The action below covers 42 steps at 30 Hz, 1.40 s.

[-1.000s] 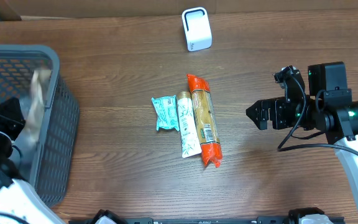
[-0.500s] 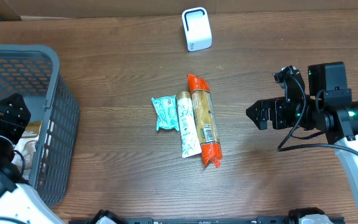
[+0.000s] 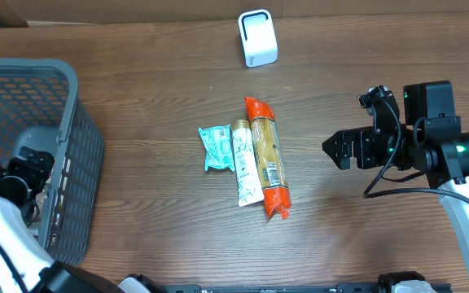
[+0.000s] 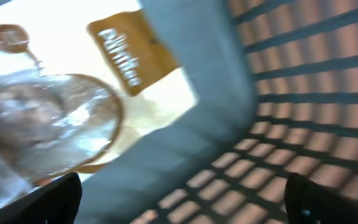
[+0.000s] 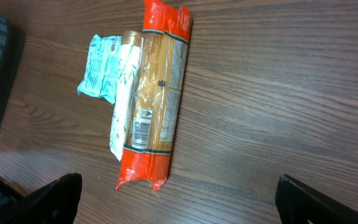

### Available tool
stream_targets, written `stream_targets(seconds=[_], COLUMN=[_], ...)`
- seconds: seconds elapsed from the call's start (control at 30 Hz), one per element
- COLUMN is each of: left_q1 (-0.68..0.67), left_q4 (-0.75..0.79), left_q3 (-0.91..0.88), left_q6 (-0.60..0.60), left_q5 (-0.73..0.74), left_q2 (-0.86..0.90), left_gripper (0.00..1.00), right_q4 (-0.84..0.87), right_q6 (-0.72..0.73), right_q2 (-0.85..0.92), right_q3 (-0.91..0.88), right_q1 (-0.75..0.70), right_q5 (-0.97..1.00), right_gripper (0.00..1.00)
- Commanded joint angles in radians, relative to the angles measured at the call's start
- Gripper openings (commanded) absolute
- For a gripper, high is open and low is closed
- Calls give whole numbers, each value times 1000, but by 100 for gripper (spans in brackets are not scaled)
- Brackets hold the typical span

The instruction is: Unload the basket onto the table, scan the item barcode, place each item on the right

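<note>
Three packets lie side by side in the middle of the wooden bench [image 3: 137, 65], their long sides touching. A small teal packet [image 3: 213, 147] is the leftmost in the overhead view, a slim cream packet [image 3: 244, 167] lies in the middle, and a long clear packet with orange ends [image 3: 267, 159] is on the right. In the right wrist view, a barcode label [image 5: 143, 122] faces up on the long packet, near one orange end.

A white barcode scanner [image 3: 257, 37] stands upright at the far edge of the bench, well apart from the packets. A grey mesh basket [image 3: 63, 89] sits at the left edge.

The left end effector [image 4: 182, 202] is down inside the basket. Its fingertips [image 4: 55, 199] show at the two lower corners of the blurred left wrist view, spread wide, with nothing between them. A cream packet with a brown label and a clear window [image 4: 73, 106] lies on the basket floor just ahead of it.

The right end effector [image 3: 338, 151] hangs above bare bench to the right of the three packets and touches none of them. Its jaws are spread wide and it holds nothing.
</note>
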Motion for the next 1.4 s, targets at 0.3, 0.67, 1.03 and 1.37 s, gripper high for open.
stream_targets(seconds=[0.3, 0.67, 1.03, 1.37], left_q1=[-127, -142, -146, -147], left_q4=[7, 98, 177, 170], left_q3=[14, 14, 14, 14], left_q6=[106, 309, 452, 483], left_q5=[-515, -509, -490, -476], left_q2=[127, 249, 288, 389], left_gripper=[100, 100, 100, 100], right_q4=[14, 17, 17, 16], right_q6=[2, 2, 2, 2], right_q2=[-1, -1, -1, -1], right_q3=[25, 25, 25, 25], right_q1=[-1, -1, -1, -1], right_q5=[-2, -16, -16, -16], right_gripper=[100, 100, 100, 100])
